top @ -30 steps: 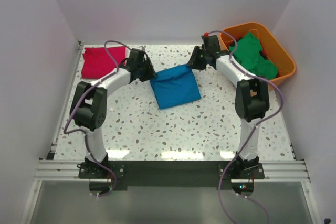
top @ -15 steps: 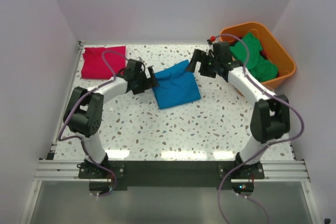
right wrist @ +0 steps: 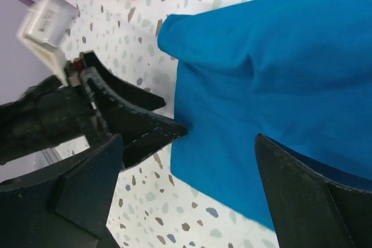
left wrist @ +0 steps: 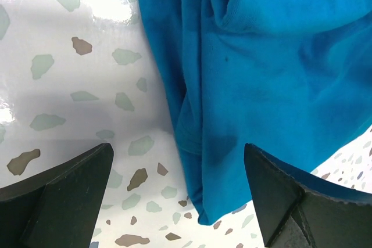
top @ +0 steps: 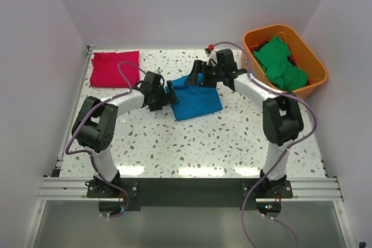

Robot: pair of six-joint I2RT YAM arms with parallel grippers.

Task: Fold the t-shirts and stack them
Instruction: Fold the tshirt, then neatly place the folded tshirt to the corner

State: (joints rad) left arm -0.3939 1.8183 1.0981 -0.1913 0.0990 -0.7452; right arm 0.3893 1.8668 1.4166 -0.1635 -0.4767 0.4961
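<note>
The folded blue t-shirt (top: 196,100) is lying flat around the middle of the speckled table (top: 203,137), a little toward the far side, its cloth rumpled along the left edge. The left gripper (top: 170,94) is hanging right at that left edge with its fingers spread wide and gripping nothing; from its own camera the shirt's edge is showing between the two open fingers. The left arm is bending up from its near-left base and stretching its forearm rightward to the shirt. The right gripper (top: 195,76) is hovering over the shirt's far side, equally wide open and empty, its arm rising from the near-right base and reaching leftward. The red t-shirt (top: 114,68) is sitting folded in the far-left corner. The green t-shirts (top: 281,62) are lying bunched in the orange bin (top: 317,68) at far right.
</note>
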